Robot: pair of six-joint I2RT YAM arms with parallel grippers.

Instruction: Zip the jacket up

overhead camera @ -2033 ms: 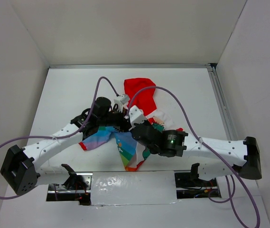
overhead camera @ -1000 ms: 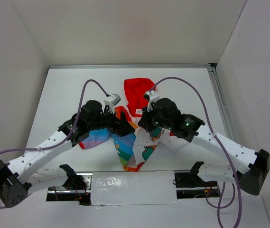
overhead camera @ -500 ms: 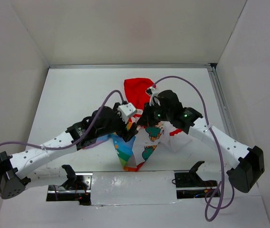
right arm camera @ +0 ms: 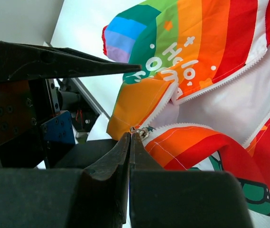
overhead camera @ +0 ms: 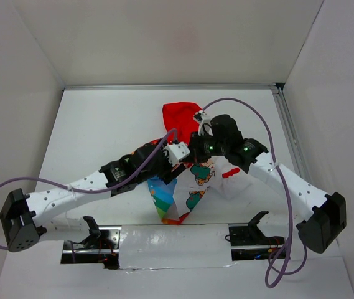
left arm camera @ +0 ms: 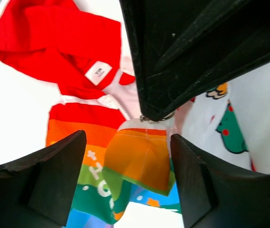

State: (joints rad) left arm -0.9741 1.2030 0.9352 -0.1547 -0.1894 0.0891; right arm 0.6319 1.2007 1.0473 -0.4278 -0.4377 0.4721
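jacket (overhead camera: 180,118) on white table (overhead camera: 102,124), walls (overhead camera: 164,43) apparently white.

The jacket (overhead camera: 192,187) lies in the middle of the table (overhead camera: 89,124), with its red hood (overhead camera: 178,117) toward the far edge and its bottom toward the near edge. One side has rainbow stripes (right arm camera: 206,33) with white letters, and the other is white with a cartoon. The zip (right arm camera: 220,77) is open and the cloth is bunched up.

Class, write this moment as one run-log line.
jacket: unzipped | right gripper: shut on zipper pull | left gripper: open over rainbow side
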